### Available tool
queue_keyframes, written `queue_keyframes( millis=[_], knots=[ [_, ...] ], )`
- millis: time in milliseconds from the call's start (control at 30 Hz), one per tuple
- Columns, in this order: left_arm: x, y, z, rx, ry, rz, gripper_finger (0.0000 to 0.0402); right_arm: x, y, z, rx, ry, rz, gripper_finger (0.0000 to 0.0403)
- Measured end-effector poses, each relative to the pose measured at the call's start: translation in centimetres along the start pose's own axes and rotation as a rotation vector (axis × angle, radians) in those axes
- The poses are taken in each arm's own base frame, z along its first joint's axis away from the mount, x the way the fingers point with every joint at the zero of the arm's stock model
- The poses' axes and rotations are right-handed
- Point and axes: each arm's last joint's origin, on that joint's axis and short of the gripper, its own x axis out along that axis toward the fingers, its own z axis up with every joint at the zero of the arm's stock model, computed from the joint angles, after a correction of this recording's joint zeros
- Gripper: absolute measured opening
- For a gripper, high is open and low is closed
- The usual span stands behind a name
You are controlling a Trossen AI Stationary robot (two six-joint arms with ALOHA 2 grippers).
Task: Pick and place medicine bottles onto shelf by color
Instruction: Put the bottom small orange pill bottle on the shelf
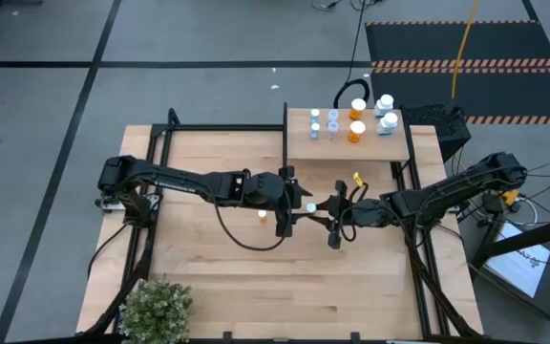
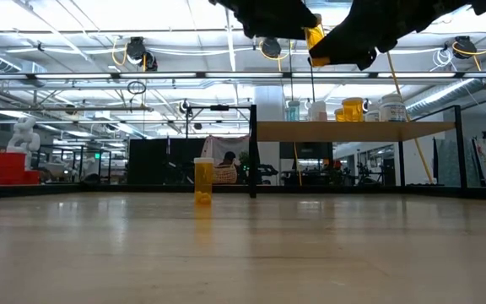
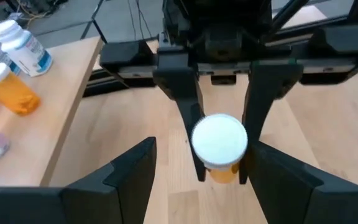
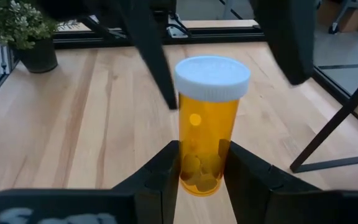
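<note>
Two orange bottles are not yet on the shelf (image 1: pixel 299 145). One I hold in my right gripper (image 4: pixel 201 177): the held orange bottle (image 4: pixel 209 124) stands upright between my right fingers (image 4: pixel 155 180), which are clamped on its lower body, and it is lifted well above the table (image 1: pixel 218 277), near the middle, as the low view shows. My left gripper (image 3: pixel 197 186) is just in front of it, with the jaws apart and the bottle's cap between them; in the left wrist view they stand on both sides of the white cap without touching it. The other orange bottle (image 2: pixel 203 180) stands alone on the table, upright, below and beside my left arm.

I judge the step in hand to be a handover or a carry of the held bottle toward the shelf. The next move calls for keeping the bottle upright, clearing the left fingers, and setting it down beside the orange ones, not among the pale ones.

On the shelf I count about eight bottles in the high view: four small pale bottles (image 1: pixel 324 123) in a group toward its left side, two orange shelf bottles (image 1: pixel 357 121) in the middle, and two larger white-and-blue bottles (image 1: pixel 387 112) to the right, though the small ones are hard to separate surely. A potted plant (image 1: pixel 156 308) sits at the table's near corner on my left.
</note>
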Motion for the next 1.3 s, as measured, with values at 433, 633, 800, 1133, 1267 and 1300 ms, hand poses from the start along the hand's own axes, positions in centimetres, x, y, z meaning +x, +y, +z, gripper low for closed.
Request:
queue_keyframes(
  millis=[433,633,800,1133,1267,1300],
  knots=[
    [-0.07,-0.27,0.22,-0.009,-0.013,-0.005,0.024,0.01,-0.02,-0.01,-0.004,0.001,-0.001,0.0107],
    [-0.07,-0.32,0.23,-0.012,-0.017,-0.026,0.0196,0.01,-0.02,0.01,-0.003,-0.001,-0.001,0.0107],
    [-0.07,-0.33,0.22,-0.011,-0.017,-0.029,0.0146,0.01,-0.02,0.02,-0.003,-0.002,-0.001,0.0107],
    [-0.07,-0.31,0.22,-0.012,-0.017,-0.03,0.0128,0.01,-0.03,0.02,-0.003,-0.002,-0.002,0.0107],
    [-0.07,-0.31,0.22,-0.012,-0.017,-0.03,0.0131,0.01,-0.02,0.02,-0.002,-0.002,-0.001,0.0109],
    [-0.07,-0.31,0.22,-0.012,-0.017,-0.03,0.013,0.01,-0.02,0.02,-0.002,-0.002,-0.001,0.0111]
  ],
)
